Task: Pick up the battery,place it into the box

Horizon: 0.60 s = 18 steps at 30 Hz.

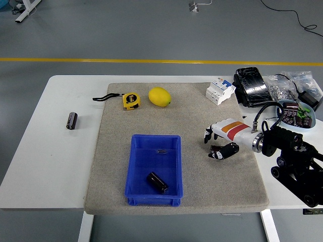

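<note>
Blue box (153, 169) sits on the grey mat (217, 181), and I see one battery (157, 182) lying inside it near the front wall. My right hand (223, 143) hovers over the mat to the box's right, fingers loosely spread, holding nothing. A second battery (72, 121) lies on the white table (45, 166), well left of the mat.

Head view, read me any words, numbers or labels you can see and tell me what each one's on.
"5m", only roughly legible: on the yellow tape measure.
White circuit breaker: blue marking, too small to read.
Battery in the blue box and the battery on the table's left: no readable print.
Nothing else legible.
</note>
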Available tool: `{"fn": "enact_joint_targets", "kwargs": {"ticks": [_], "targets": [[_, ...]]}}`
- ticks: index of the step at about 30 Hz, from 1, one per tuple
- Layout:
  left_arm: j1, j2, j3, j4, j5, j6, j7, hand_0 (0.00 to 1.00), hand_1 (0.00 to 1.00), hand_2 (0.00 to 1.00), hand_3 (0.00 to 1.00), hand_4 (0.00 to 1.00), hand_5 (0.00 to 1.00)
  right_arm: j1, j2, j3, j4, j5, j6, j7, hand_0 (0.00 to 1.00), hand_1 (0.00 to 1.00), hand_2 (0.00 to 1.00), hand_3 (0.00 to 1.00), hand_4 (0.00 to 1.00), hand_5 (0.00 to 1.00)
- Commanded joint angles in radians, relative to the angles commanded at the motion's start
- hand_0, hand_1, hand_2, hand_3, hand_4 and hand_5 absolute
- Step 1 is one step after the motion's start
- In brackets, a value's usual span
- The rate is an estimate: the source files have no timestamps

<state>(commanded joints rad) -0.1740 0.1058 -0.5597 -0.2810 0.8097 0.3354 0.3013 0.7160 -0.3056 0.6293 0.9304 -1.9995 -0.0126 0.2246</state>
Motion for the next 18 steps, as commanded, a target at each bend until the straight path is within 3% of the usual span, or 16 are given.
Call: {"fn": "enact_joint_targets", "kwargs": {"ticks": [2,3,8,9,18], "targets": [[0.0,0.001,-0.001,-0.001,0.005,-0.002,0.002,0.601,0.548,0.615,0.622,0.618,0.693,-0.012,0.004,0.031,0.003,0.0,-0.001,-0.006,0.532,0.543,0.621,0.561,0.836,0.239],[0.0,0.001,-0.002,-0.001,0.008,-0.003,0.002,0.6,0.549,0.615,0.623,0.618,0.694,-0.018,0.005,0.045,0.007,0.0,0.0,-0.01,0.607,0.623,0.704,0.618,0.881,0.265],[0.001,0.004,-0.001,0.0,0.004,-0.003,0.0,0.6,0.549,0.615,0.623,0.618,0.694,-0.068,0.008,0.13,0.059,-0.025,0.013,-0.064,0.607,0.623,0.704,0.618,0.881,0.265],[0.002,0.004,-0.001,0.0,0.004,-0.003,-0.001,0.597,0.55,0.613,0.624,0.618,0.695,-0.081,0.01,0.147,0.075,-0.034,0.011,-0.078,0.63,0.636,0.71,0.691,0.924,0.275],[0.009,0.008,-0.01,0.0,0.02,-0.008,0.004,0.598,0.55,0.613,0.624,0.618,0.696,-0.178,0.048,0.23,0.194,-0.141,0.011,-0.249,0.604,0.615,0.685,0.69,0.942,0.279]]}}
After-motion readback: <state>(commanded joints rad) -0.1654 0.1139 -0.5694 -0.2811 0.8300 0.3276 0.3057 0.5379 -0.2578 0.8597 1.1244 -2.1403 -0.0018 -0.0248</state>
